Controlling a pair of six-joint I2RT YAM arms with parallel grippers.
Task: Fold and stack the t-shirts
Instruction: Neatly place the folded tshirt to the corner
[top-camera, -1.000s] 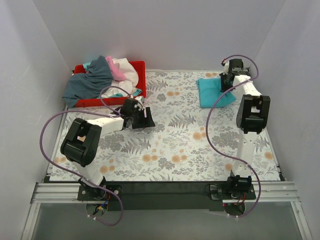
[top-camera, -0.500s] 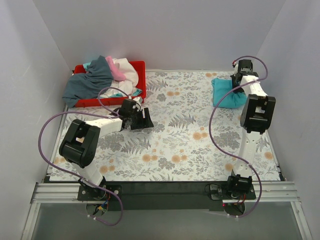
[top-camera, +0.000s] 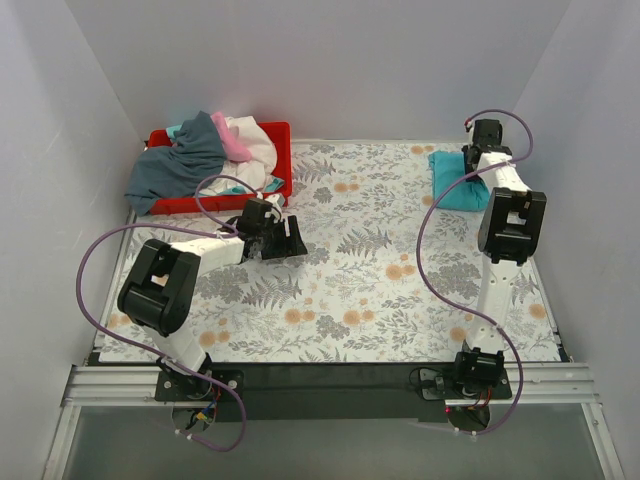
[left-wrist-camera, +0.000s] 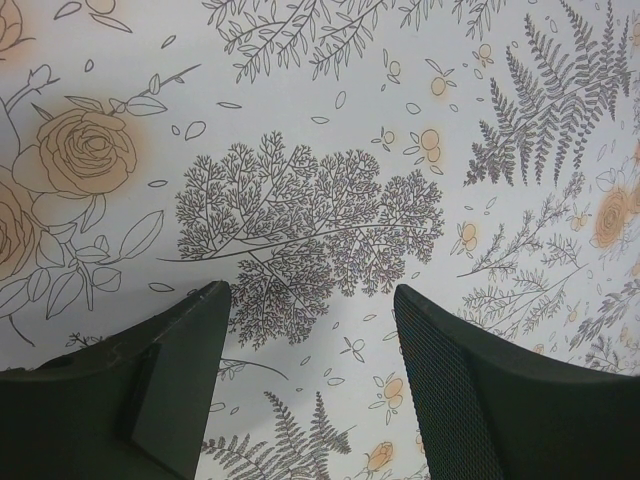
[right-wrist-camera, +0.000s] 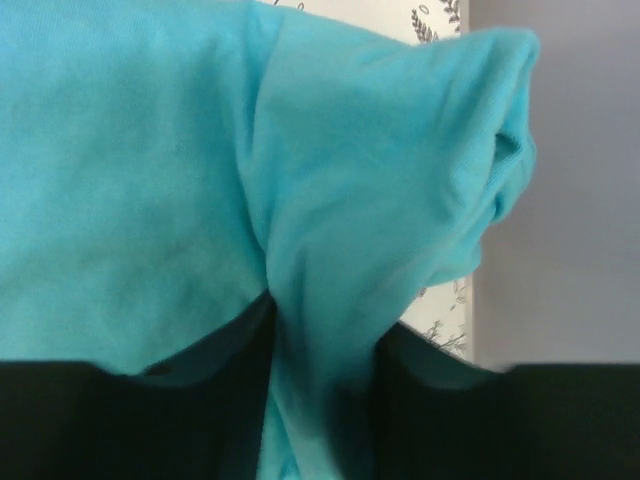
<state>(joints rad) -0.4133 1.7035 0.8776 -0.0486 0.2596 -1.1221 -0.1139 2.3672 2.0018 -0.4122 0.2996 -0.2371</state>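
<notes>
A folded bright turquoise t-shirt (top-camera: 455, 183) lies at the far right corner of the table. My right gripper (top-camera: 476, 158) is on it, opening to let go of a ridge of the turquoise cloth (right-wrist-camera: 330, 250) between its dark fingers (right-wrist-camera: 205, 400). A pile of unfolded t-shirts, slate grey (top-camera: 180, 165), white (top-camera: 256, 145) and pink (top-camera: 234, 139), fills the red tray (top-camera: 278, 140) at the far left. My left gripper (top-camera: 290, 240) hovers open and empty over the floral tablecloth (left-wrist-camera: 300, 200), just in front of the tray.
The white side wall (top-camera: 590, 150) stands close beside the right gripper and the turquoise shirt. The back wall runs right behind the tray and the shirt. The arm bases stand on the black rail (top-camera: 330, 380) at the near edge.
My right gripper has dragged the turquoise t-shirt to the right, towards the far right corner. The left arm has barely moved.
</notes>
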